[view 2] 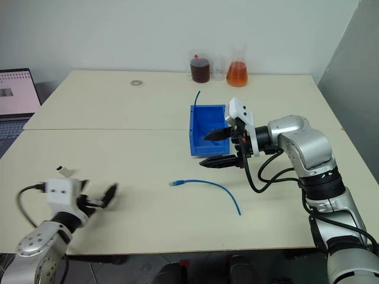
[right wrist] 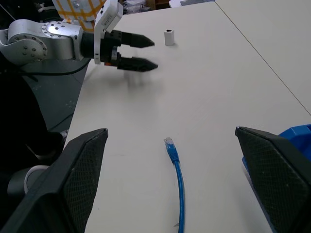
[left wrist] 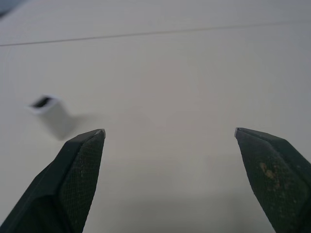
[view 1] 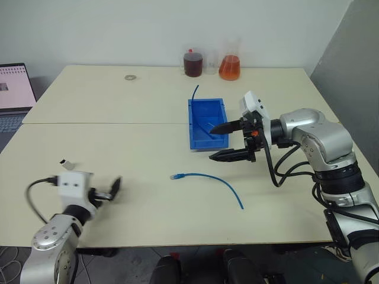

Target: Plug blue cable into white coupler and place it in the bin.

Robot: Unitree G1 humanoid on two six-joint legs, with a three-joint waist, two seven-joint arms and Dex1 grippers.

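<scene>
The arms were glossy silver-grey metal with black joint bands and looping black cables. Each wrist carried a white boxy camera housing ahead of two tapered black textured fingers; a small orange-red part, perhaps a connector, showed by the right one.

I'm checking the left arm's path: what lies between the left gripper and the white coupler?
Nothing: in the left wrist view, only bare tabletop separates the open left gripper from the white coupler.

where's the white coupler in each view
Left eye view: white coupler at far left, above the left gripper.
Right eye view: far left, same spot.
Left wrist view: upper left.
Right wrist view: top centre.
Shared landmark: the left gripper.
</scene>
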